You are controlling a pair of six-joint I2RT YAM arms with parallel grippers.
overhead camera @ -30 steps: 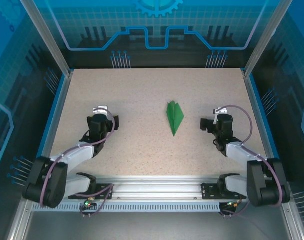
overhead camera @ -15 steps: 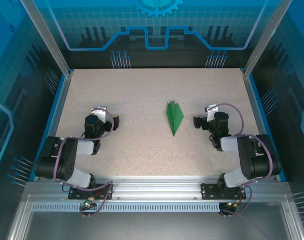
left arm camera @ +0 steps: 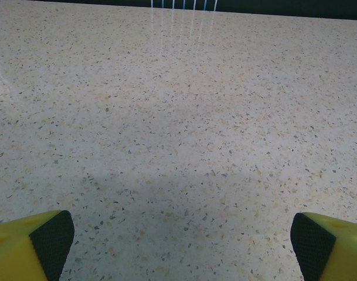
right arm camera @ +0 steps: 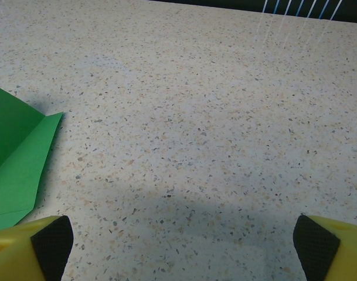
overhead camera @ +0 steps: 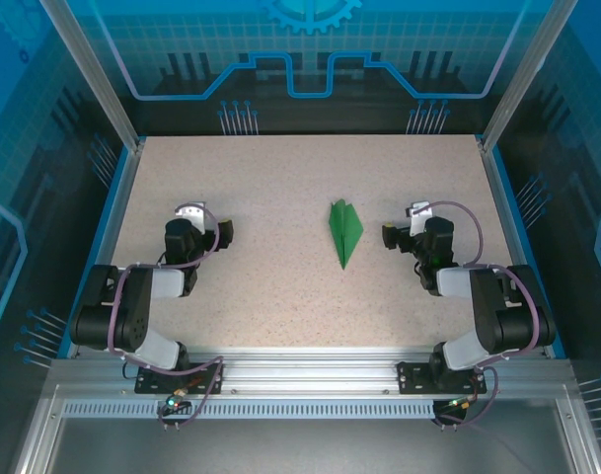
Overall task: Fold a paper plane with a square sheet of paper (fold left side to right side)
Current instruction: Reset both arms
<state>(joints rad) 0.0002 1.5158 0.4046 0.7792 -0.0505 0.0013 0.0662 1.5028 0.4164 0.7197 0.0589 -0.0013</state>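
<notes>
Paper (overhead camera: 344,233) lies flat on the counter (overhead camera: 280,178), a little right of the middle and about halfway between the far and near edges. It is folded into a narrow green dart with its sharp tip toward the near edge. Nothing holds it or touches it.

The 2 arms sit low on either side. The left arm (overhead camera: 147,296) is tucked by the left edge, well apart from the paper, and its jaws stand wide open over bare counter (left arm camera: 178,117), with a yellow pad (left arm camera: 46,240) at each bottom corner of the wrist view. The right arm (overhead camera: 483,301) sits by the right edge. Its jaws are also wide open and empty, near the dart's right side but clear of it. In the right wrist view the green flap (right arm camera: 14,158) shows at the left, just ahead of the left pad (right arm camera: 49,240).

To my eye the folding looks finished, or all but: the sheet is already plane-shaped and both arms look parked. If a crease is yet to be pressed, the right jaws are the closer pair. They would need to come down gently on the flap's edge while the other arm pins the dart so it cannot slide.
</notes>
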